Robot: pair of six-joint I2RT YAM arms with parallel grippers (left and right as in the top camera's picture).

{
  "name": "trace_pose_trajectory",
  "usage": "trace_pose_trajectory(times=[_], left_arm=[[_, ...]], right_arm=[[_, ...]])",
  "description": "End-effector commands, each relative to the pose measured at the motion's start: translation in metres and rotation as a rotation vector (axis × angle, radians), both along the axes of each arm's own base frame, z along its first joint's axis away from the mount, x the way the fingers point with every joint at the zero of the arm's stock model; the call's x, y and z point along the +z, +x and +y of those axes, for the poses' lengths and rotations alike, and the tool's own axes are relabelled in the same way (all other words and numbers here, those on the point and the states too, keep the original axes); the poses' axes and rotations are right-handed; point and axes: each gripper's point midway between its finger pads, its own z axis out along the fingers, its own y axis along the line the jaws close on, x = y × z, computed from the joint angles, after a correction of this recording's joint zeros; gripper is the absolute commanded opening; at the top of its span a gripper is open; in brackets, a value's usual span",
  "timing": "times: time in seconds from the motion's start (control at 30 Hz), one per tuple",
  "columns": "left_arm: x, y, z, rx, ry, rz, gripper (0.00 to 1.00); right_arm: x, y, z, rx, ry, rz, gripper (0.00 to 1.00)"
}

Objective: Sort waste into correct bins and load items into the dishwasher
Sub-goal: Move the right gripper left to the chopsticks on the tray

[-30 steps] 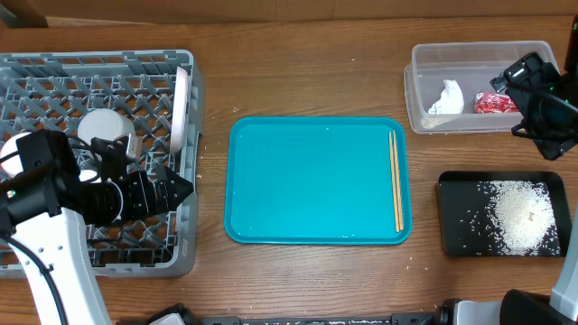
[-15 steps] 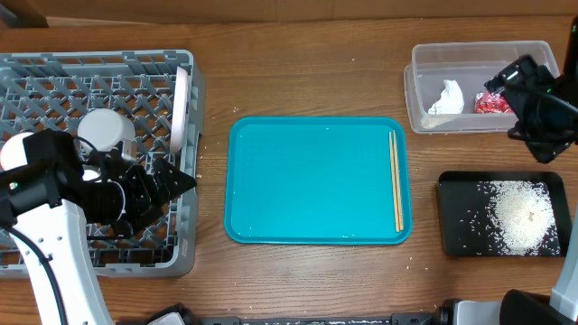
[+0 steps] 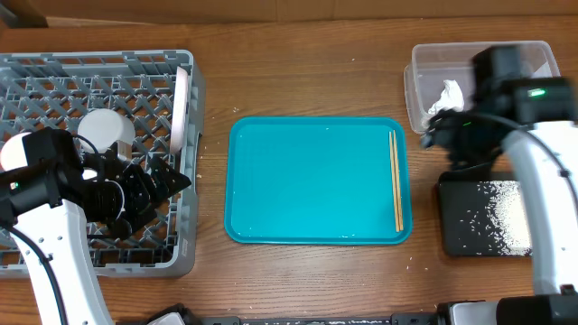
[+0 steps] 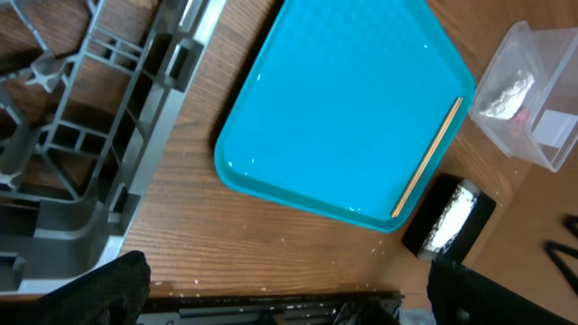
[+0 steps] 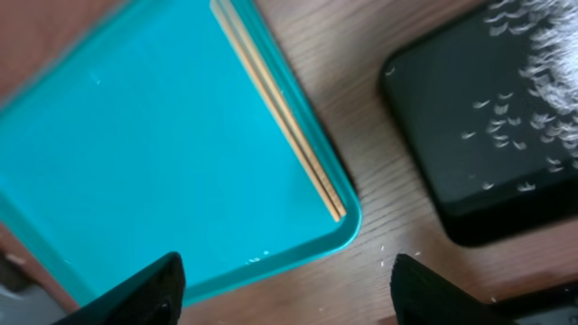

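I can reach down onto the teal tray [image 3: 307, 181] from above; only the chopsticks [image 3: 396, 181] lie there, along its right edge. Bare strips of table [image 3: 298, 81] run between that tray and the grey rack [image 3: 188, 244], and between it and the black tray [image 3: 461, 203]. My right arm [image 3: 542, 181] hangs over the clear tub [image 3: 433, 59] and the black tray, blocking them.

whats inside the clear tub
A crumpled white tissue lies in the clear tub. The right arm covers the tub's right half from overhead, so anything there is hidden; the left wrist view shows only a blurry pink patch beside the tissue.
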Motion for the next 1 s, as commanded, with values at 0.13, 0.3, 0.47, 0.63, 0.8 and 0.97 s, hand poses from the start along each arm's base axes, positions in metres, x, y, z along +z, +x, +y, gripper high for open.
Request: trace_pose_trajectory(times=[0.13, 0.3, 0.47, 0.63, 0.8, 0.97], left_arm=[[-0.001, -0.002, -0.001, -0.005, 0.001, 0.011, 1.0], [-0.005, -0.008, 0.003, -0.001, 0.035, 0.048, 1.0], [-0.007, -0.009, 0.005, 0.0, 0.046, 0.056, 1.0], [-0.006, -0.008, 0.006, 0.0, 0.05, 0.049, 1.0], [-0.006, -0.008, 0.006, 0.0, 0.05, 0.049, 1.0], [-0.006, -0.008, 0.006, 0.0, 0.05, 0.049, 1.0]], right_arm=[[-0.086, -0.012, 0.034, 0.172, -0.055, 0.033, 0.75], [-0.125, -0.008, 0.033, 0.18, -0.085, -0.019, 0.84], [-0.145, 0.006, 0.028, 0.231, -0.133, -0.111, 0.83], [-0.152, 0.009, 0.066, 0.435, 0.051, -0.185, 0.83], [-0.158, 0.015, 0.06, 0.427, 0.011, -0.188, 0.83], [-0.165, 0.021, 0.056, 0.42, -0.022, -0.19, 0.85]])
